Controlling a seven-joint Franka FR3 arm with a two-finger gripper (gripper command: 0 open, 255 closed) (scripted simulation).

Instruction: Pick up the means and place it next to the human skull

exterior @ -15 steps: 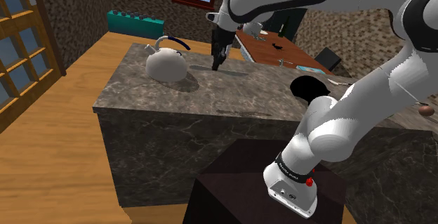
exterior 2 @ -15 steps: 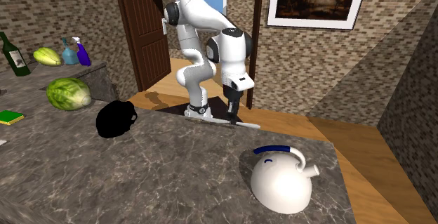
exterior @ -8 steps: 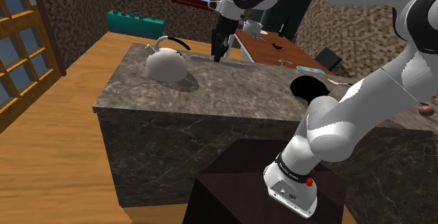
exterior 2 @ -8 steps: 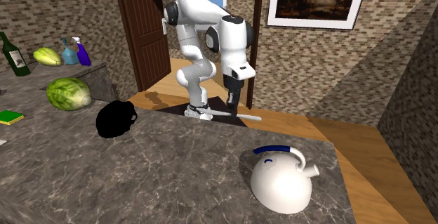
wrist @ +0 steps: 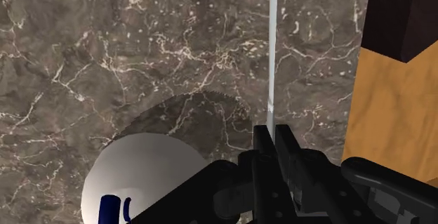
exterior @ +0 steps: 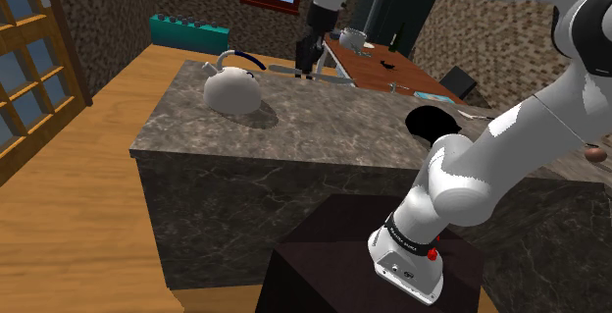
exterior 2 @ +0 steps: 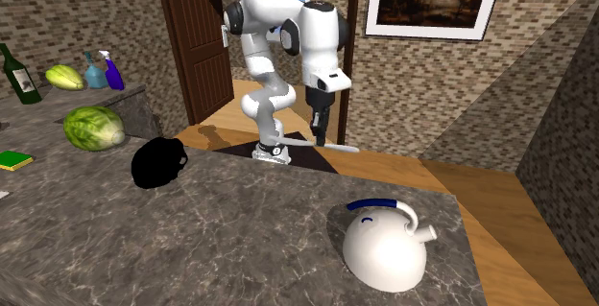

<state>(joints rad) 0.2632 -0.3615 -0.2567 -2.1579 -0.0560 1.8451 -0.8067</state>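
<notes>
The jaws (wrist: 274, 137) are pressed onto a thin pale bar (wrist: 270, 47), pinching it near its middle so that it hangs level and balanced; in the second exterior view the gripper (exterior 2: 320, 142) points straight down and the bar (exterior 2: 343, 146) sticks out to either side, held clear above the worktop (exterior 2: 250, 227) - high enough, I judge, to be carried across without scraping. The skull (exterior: 432, 123), drawn flat black, sits on the same worktop, well apart from the bar and nearer the stand (exterior: 343, 252); the carry towards it looks not yet begun. A white kettle (exterior 2: 384, 247) with a blue handle stands just beside the gripper's spot, on the side away from the skull - it should not be in the way. The worktop is dark veined marble; a cabbage (exterior 2: 94, 127) and a green bottle (exterior 2: 19, 74) lie at its far end; the room has a wooden floor, rough stone walls, a brown door (exterior 2: 192, 45) and a framed painting (exterior 2: 432, 2).
</notes>
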